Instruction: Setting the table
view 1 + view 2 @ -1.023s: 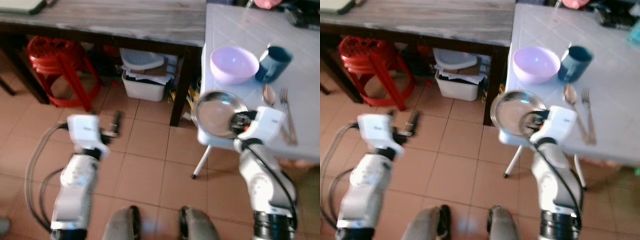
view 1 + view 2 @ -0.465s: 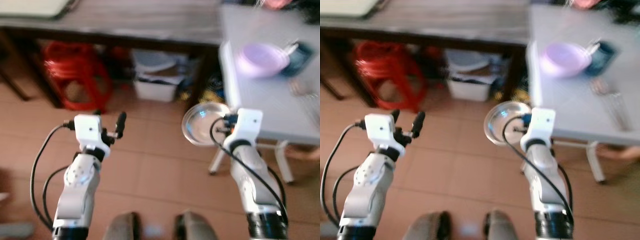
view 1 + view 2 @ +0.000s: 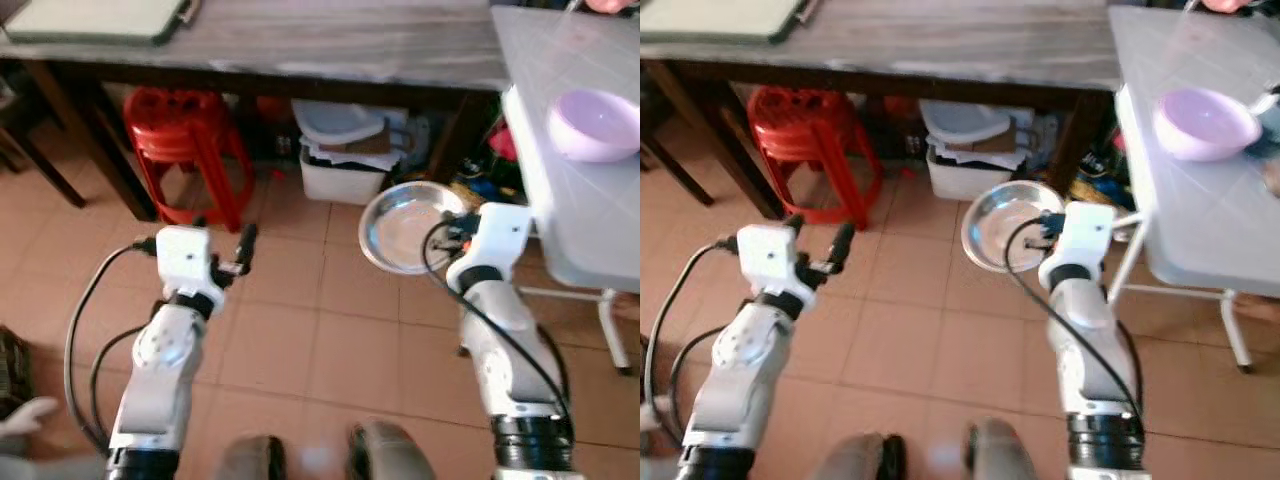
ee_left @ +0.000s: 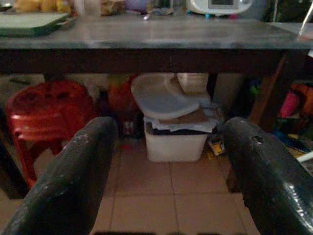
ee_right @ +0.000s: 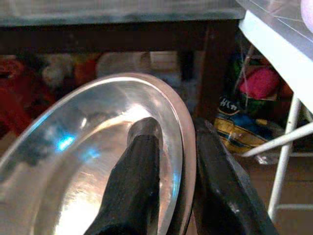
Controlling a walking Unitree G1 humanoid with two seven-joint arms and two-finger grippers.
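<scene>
Fingers of the right gripper (image 5: 168, 171) are closed on the rim of a steel plate (image 3: 405, 226), one finger inside the dish and the other behind its edge. The plate is held in the air over the tiled floor (image 3: 330, 330), tilted, just off the near-left corner of the white table (image 3: 570, 190) and not touching it. Fingers of the left gripper (image 4: 166, 176) stand wide apart with nothing between them; this gripper is raised over the floor, pointing toward the space under the wooden table (image 3: 300, 45). A lilac bowl (image 3: 592, 123) sits on the white table near its left edge, well apart from the plate. Under the wooden table are a stack of red stools (image 3: 185, 135) toward its left end and a white bin (image 3: 345, 170) with a loose lid near its right leg. A green board (image 3: 95, 18) lies at the wooden table's near-left corner. The robot's feet (image 3: 315, 455) show at the bottom of the eye views.
</scene>
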